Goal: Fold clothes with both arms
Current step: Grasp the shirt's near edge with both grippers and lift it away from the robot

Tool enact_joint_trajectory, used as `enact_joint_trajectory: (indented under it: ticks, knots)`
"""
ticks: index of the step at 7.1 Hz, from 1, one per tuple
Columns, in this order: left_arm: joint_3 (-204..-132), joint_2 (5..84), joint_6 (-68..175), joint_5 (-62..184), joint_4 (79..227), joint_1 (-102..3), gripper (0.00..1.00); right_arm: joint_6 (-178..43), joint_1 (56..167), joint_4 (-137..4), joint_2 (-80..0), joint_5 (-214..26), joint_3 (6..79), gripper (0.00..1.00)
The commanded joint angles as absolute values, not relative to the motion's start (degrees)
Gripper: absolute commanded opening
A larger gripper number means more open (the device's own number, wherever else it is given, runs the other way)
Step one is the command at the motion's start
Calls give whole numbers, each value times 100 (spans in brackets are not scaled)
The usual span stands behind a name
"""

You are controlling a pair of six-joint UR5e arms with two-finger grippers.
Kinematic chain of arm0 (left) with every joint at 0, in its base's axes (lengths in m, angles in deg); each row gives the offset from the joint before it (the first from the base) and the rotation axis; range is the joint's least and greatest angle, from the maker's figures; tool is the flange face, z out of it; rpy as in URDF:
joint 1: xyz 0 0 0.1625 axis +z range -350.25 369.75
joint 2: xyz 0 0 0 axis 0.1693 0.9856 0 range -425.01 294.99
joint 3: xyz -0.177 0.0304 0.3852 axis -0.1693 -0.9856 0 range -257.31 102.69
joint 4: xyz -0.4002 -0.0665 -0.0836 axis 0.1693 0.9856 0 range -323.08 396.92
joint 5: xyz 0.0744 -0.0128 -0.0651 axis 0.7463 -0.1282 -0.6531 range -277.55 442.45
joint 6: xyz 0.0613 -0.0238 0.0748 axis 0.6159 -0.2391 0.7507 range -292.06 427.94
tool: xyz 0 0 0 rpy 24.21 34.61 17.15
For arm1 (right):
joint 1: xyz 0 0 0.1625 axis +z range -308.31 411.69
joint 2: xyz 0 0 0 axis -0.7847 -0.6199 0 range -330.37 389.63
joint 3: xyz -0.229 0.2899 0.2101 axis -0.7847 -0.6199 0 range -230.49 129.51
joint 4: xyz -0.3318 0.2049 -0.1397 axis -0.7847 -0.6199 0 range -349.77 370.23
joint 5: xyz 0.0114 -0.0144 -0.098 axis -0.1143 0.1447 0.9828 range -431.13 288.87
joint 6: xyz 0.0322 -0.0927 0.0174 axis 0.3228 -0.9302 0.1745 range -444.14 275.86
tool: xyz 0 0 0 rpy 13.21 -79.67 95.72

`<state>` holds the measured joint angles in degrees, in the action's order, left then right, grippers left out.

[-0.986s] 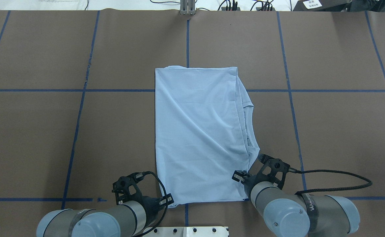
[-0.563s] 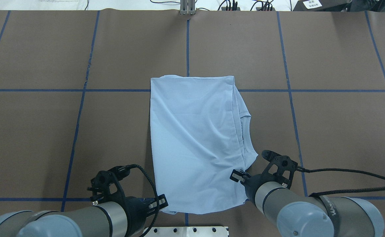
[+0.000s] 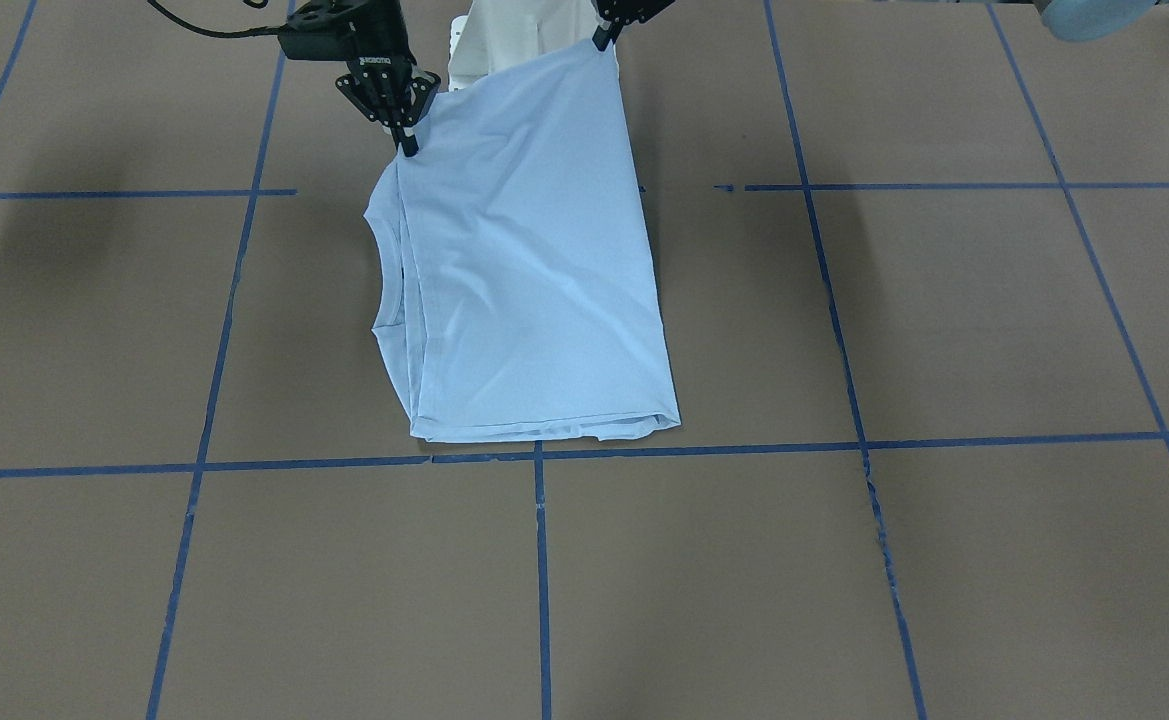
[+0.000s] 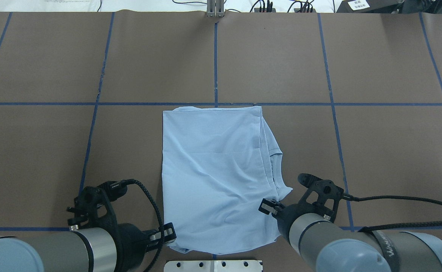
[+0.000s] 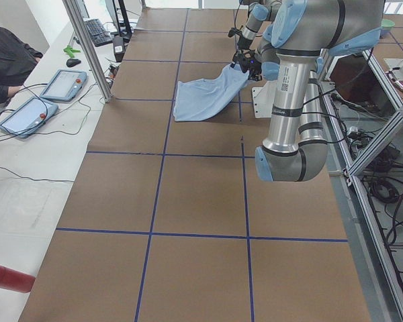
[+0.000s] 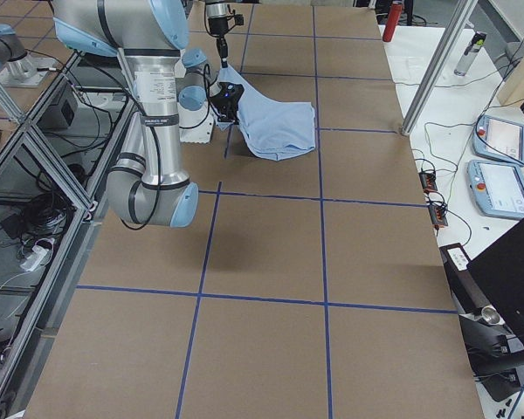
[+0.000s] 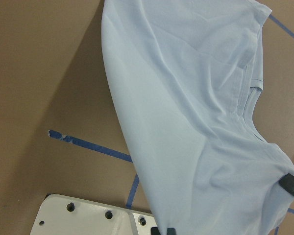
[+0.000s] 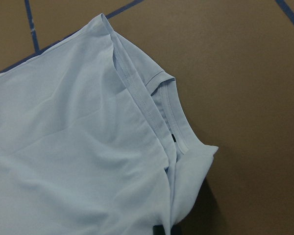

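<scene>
At the table's near edge, on the overhead view's left, we see the left arm point(image 4: 54, 249) reaching in. Its left gripper point(image 4: 169, 235) is pinched on the near left corner of the pale blue T-shirt point(image 4: 213, 170). The shirt is folded lengthwise into a tall panel. Its far end rests flat on the brown table point(image 4: 130, 56), with the far hem just beside a blue tape line point(image 4: 319, 104). Its near end is lifted off the surface and hangs between the two grippers, above a white base plate point(image 4: 213, 265). Along the shirt's right side we see the folded sleeve edges and the neckline point(image 4: 277, 177), and the right wrist camera shows a dark neck label point(image 8: 173, 138) inside the collar. Further right, the right gripper point(image 4: 268, 207) has its fingers closed on the near right corner by the shoulder. The right arm point(image 4: 357, 249) and its black cable point(image 4: 413, 200) extend off to the right.
</scene>
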<state>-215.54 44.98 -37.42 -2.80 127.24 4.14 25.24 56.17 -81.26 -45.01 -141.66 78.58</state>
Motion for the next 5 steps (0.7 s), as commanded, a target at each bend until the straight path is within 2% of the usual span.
enact_joint_trajectory:
  ticks: [1,4,5]
  knots:
    - [-21146,4713,-3097,-490,12701,-375,0,2484,6194,-8153,-3649,-14467,7014,0]
    - [-20021,5240,-2427,-676,12771,-1220,0,2037,6995,-8082,-2857,-14803,5818,0]
    - [-19740,5363,-2199,-798,12789,-1518,0,1931,7215,-8082,-2803,-14943,5684,0]
